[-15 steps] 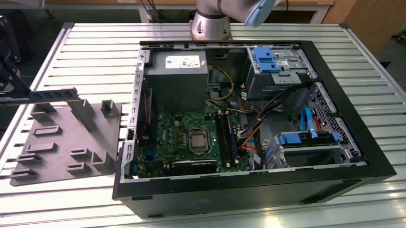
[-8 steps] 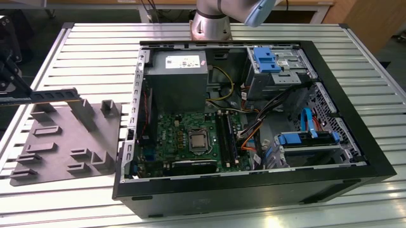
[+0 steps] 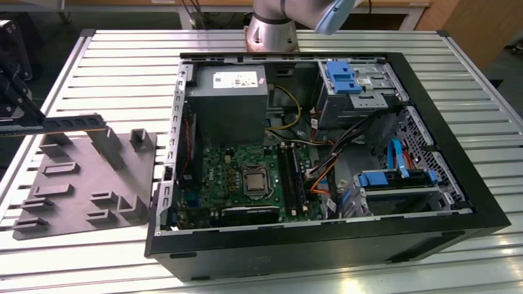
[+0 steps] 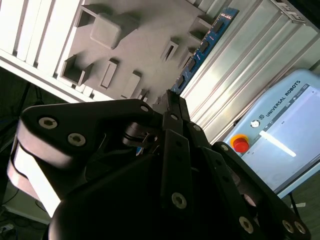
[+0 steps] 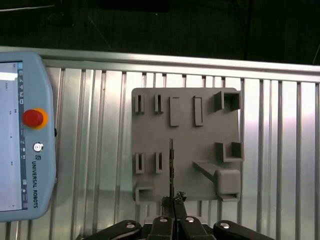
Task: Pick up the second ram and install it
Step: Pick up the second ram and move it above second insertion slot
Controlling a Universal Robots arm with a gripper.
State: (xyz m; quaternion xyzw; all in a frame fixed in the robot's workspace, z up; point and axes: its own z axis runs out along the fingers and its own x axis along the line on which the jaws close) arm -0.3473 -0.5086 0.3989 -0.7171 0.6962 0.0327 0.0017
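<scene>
Slatted metal bench [image 3: 114, 67], dark room behind. In the exterior view, at 9 o'clock, the tool [image 3: 39, 124] is clamped on the second ram [image 3: 78, 122], level above the grey tray [image 3: 90, 165]; the open PC case [image 3: 327, 242] is at 3 o'clock. The first wrist view adds a teach pendant [image 5: 25, 135] beside the tray and shows the ram edge-on. The tool body is cut off at the exterior view's edge.
</scene>
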